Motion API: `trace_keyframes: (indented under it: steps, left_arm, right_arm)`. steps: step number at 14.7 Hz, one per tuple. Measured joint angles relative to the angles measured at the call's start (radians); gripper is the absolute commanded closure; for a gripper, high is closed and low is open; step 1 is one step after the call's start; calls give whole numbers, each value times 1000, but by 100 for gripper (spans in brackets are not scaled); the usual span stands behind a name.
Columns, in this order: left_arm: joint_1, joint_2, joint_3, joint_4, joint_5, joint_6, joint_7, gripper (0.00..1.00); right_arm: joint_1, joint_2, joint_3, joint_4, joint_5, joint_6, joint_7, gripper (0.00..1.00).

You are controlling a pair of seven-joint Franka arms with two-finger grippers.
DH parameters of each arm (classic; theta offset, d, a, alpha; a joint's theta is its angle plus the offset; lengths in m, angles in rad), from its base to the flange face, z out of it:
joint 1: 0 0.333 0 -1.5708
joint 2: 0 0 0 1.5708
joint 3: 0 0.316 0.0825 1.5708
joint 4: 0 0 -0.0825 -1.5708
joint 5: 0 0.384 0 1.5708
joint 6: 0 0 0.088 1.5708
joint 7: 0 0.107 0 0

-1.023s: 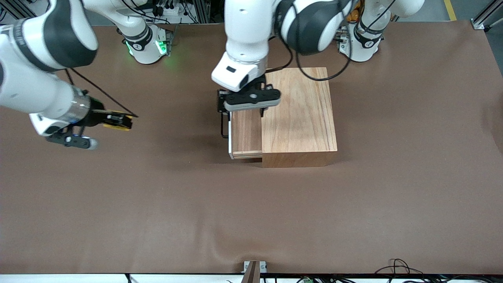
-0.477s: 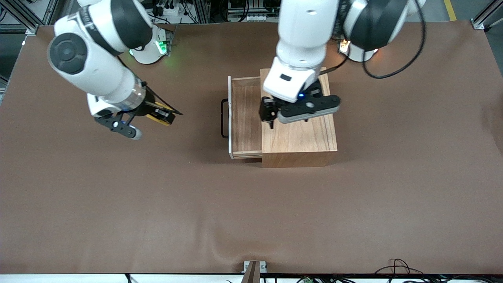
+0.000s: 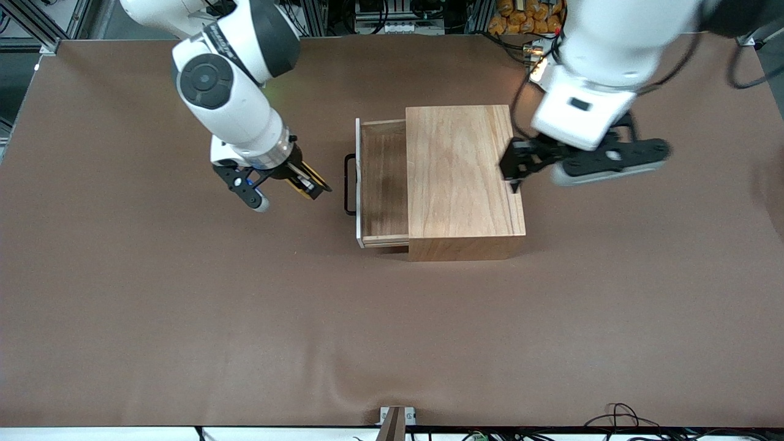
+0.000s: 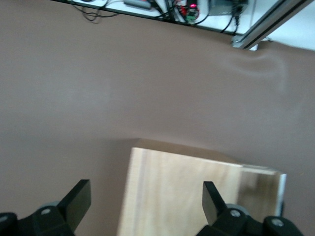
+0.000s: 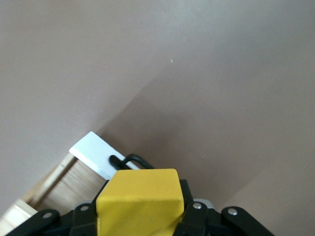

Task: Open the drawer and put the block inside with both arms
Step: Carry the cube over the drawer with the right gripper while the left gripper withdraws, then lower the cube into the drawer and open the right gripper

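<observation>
The drawer [image 3: 383, 184] stands pulled out of the light-wood box [image 3: 462, 177], toward the right arm's end of the table. Its white front [image 3: 358, 184] and black handle [image 3: 348, 184] show, and its tray holds nothing. My right gripper [image 3: 310, 184] hangs over the table beside the handle, shut on the yellow block [image 3: 300, 181]. In the right wrist view the block [image 5: 138, 201] fills the jaws, with the drawer front [image 5: 96, 156] just ahead. My left gripper [image 3: 513, 169] is open over the box's edge toward the left arm's end. Its fingers [image 4: 78, 196] hang well above the box top [image 4: 182, 196].
A brown mat [image 3: 245, 318] covers the whole table, with a slight wrinkle near the front edge [image 3: 343, 386]. A small bracket [image 3: 397, 416] and loose cables [image 3: 618, 416] sit at that edge.
My left gripper has let go of the handle and swung across the box top toward the left arm's end. My right gripper has carried the block from the table's end toward the drawer.
</observation>
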Motion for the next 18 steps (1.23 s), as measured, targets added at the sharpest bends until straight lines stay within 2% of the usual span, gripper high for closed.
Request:
trace_keyframes:
  steps: [4, 8, 12, 18]
  left_arm:
    - [147, -57, 0, -1, -5, -101, 165, 0]
    - [266, -128, 0, -2, -6, -186, 302, 0]
    - [340, -178, 1, -26, -6, -240, 361, 0]
    - [432, -177, 2, -65, 6, -239, 469, 0]
  right_arm:
    - [88, 65, 0, -4, -22, 85, 300, 82]
    - [147, 107, 0, -4, -59, 103, 516, 84]
    - [157, 119, 0, -5, -60, 155, 629, 87]
    - [176, 205, 0, 1, -60, 237, 739, 88]
